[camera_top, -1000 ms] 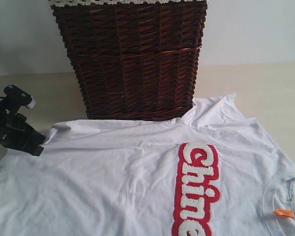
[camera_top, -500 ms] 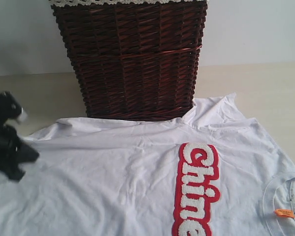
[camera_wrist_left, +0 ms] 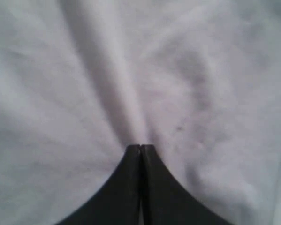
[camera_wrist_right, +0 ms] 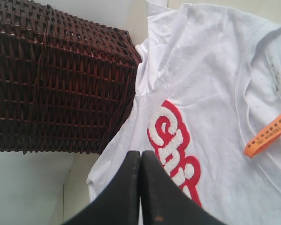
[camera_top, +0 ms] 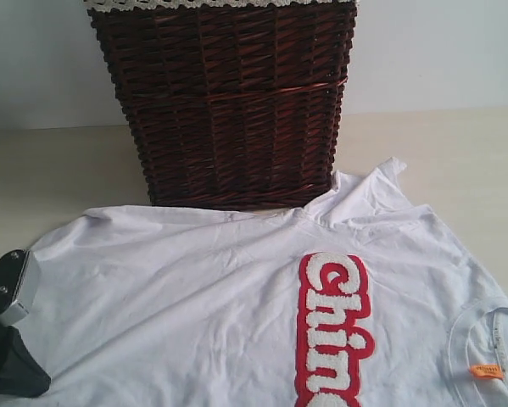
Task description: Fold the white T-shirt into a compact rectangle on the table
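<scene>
The white T-shirt (camera_top: pixel 194 288) lies spread on the table (camera_top: pixel 457 144), its red-outlined lettering (camera_top: pixel 332 331) facing up. One sleeve leans against the foot of the basket. In the left wrist view my left gripper (camera_wrist_left: pixel 140 147) is shut, and creases in the shirt's cloth (camera_wrist_left: pixel 201 70) run into its tips, so it pinches the fabric. The left arm (camera_top: pixel 8 339) shows at the shirt's front left corner. My right gripper (camera_wrist_right: pixel 140 153) is shut on nothing and hovers above the shirt (camera_wrist_right: pixel 215 70) near the lettering (camera_wrist_right: pixel 170 140). It is outside the exterior view.
A tall dark wicker basket (camera_top: pixel 228 110) with a lace-trimmed lining (camera_top: pixel 220 3) stands just behind the shirt, touching its far edge; the right wrist view also shows the basket (camera_wrist_right: pixel 51 79). An orange label (camera_top: pixel 488 370) sits inside the collar at the right.
The left arm has swung from the back left to the front left corner. The shirt's left edge and lettering have shifted slightly left and forward.
</scene>
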Tool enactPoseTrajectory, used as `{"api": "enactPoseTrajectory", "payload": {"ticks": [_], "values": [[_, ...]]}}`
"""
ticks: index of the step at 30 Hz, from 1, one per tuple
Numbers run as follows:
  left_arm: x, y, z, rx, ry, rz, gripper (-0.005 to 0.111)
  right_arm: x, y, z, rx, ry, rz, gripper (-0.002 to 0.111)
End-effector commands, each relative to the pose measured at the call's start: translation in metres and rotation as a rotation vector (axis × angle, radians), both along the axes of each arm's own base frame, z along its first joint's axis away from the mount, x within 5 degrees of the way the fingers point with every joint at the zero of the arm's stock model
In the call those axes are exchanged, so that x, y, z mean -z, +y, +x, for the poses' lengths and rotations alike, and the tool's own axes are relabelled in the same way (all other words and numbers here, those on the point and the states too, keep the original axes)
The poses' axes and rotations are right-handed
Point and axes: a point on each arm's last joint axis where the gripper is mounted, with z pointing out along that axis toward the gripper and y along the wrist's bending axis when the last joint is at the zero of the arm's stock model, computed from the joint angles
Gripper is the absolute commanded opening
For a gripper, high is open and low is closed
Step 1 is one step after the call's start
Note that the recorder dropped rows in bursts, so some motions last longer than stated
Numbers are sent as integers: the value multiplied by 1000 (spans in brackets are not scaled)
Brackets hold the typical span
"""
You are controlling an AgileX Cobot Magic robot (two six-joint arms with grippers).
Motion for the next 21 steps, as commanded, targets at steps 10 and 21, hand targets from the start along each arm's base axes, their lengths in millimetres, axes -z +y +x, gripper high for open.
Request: {"api": "enactPoseTrajectory", "payload": {"ticks": [10, 21], "values": [[-23, 2, 19, -91, -165, 12, 0, -1, 0, 0, -1, -16, -7, 0], [-59, 28, 29, -306, -138, -88, 84, -1, 0, 0, -1, -16, -7, 0]]}}
